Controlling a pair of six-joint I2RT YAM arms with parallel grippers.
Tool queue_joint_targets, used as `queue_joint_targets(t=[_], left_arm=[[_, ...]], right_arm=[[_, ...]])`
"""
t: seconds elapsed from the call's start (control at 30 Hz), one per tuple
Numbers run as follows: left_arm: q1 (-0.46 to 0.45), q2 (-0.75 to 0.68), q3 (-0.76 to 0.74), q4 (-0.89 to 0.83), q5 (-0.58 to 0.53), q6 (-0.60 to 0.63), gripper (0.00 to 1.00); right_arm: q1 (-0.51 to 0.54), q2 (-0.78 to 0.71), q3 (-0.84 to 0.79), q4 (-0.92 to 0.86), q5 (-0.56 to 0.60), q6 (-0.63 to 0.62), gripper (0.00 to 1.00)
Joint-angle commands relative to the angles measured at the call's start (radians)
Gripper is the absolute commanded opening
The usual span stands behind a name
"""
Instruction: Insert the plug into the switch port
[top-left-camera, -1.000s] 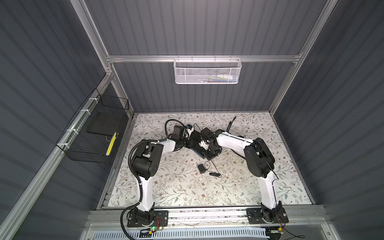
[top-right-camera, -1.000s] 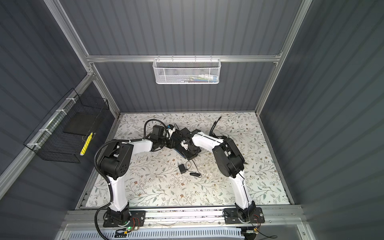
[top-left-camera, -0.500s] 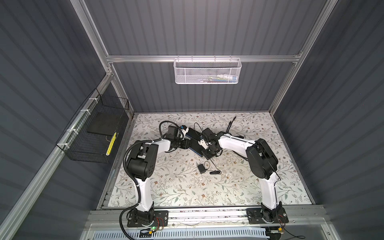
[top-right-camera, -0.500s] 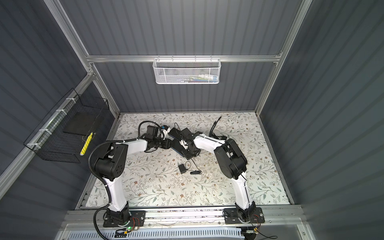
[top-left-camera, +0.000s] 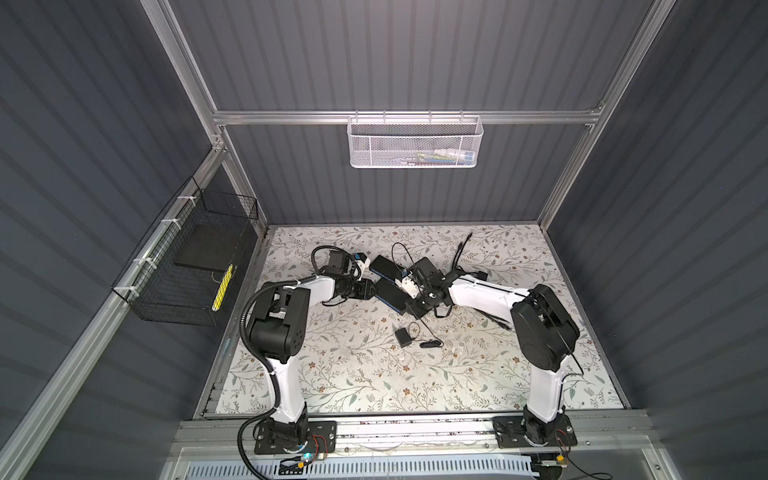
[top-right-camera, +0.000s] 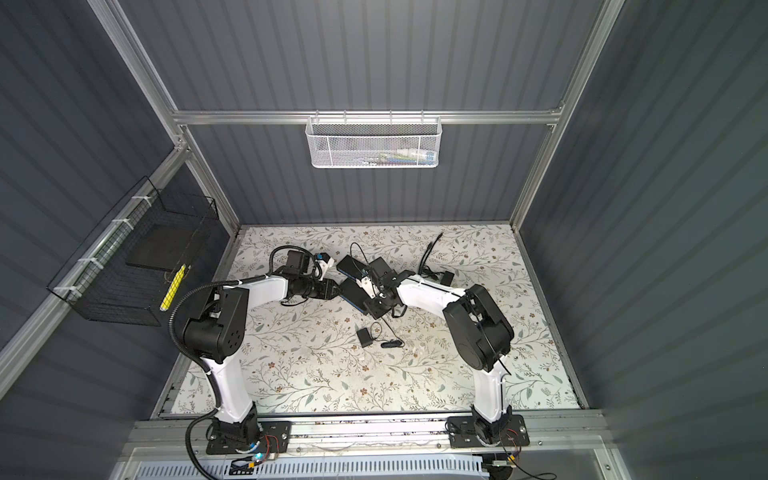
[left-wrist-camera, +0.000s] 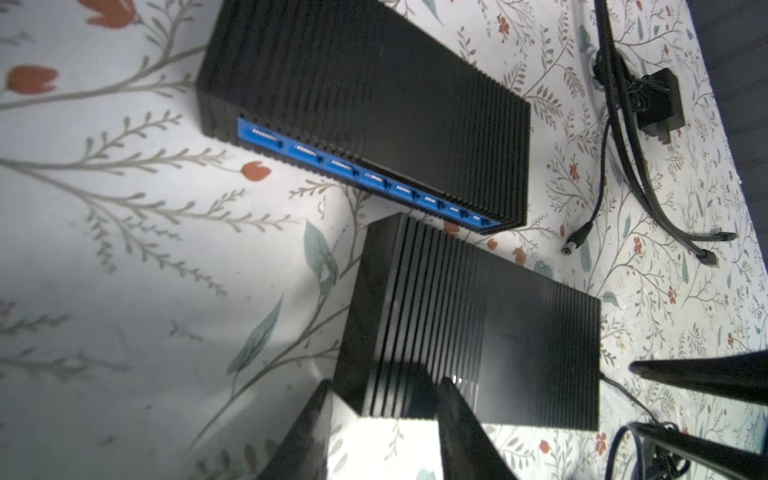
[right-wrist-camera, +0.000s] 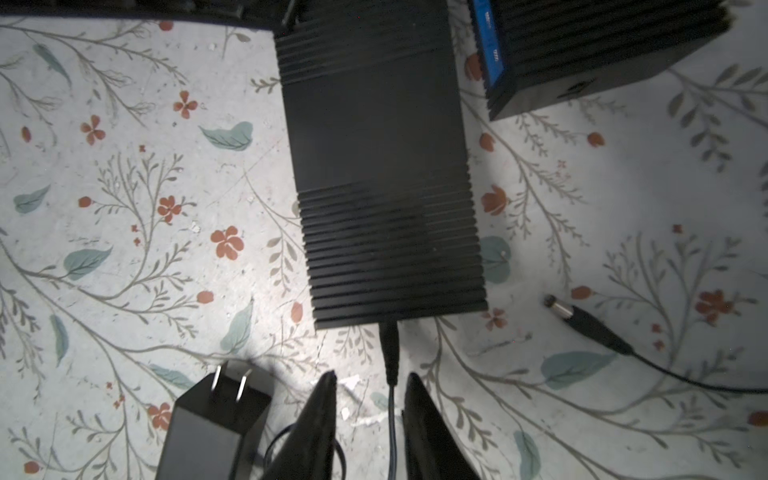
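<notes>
a: where's the plug (right-wrist-camera: 389, 349)?
b: seated in the switch port (right-wrist-camera: 388, 323), on the short end of the near switch (right-wrist-camera: 382, 166). its cable (right-wrist-camera: 391, 415) runs back between the right gripper (right-wrist-camera: 371, 376) fingers (right-wrist-camera: 320, 415).
a: right gripper clamped on it?
b: no. fingers spread, one each side of the cable, gap visible on both sides, tips just short of the plug body.
a: left gripper (left-wrist-camera: 386, 384)?
b: jaws apart around a corner of the same switch, at the opposite end. can't tell if they pinch it or just straddle it.
a: switch placement?
b: flat on the floral table (right-wrist-camera: 124, 249), toward the back middle in both top views, between the two grippers.
a: anything else?
b: second switch (left-wrist-camera: 374, 95) just beside it, not touching, blue face (left-wrist-camera: 353, 166) turned toward the near one. power adapter (right-wrist-camera: 212, 424) lies by the right gripper, prongs showing. a loose barrel plug (right-wrist-camera: 582, 320) lies free on the table near the plugged end.
</notes>
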Motion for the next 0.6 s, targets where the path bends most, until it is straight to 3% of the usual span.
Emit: queue_joint_targets(t=[0.0,0.2,0.43,0.57], left_arm=[[0.036,-0.06,-0.007,-0.066,-0.049,-0.007,0.43],[0.051,-0.128,0.013,-0.072,-0.08,-0.012,0.45],[0.051,-0.112,0.061,-0.072,-0.007,-0.006,0.46],[0.05,-0.065,0.078,-0.056,0.03,-0.004,0.45]], right_arm=[[-0.014,-0.072,-0.061,-0.007,0.037,0.004,0.31],[-0.107,-0.187,-0.162,0.073,-0.023,0.094,0.3],[-0.124,-0.137,-0.154,0.054,-0.092,0.051,0.23],[-0.115,-0.089,-0.126,0.047,-0.067,0.012,0.19]])
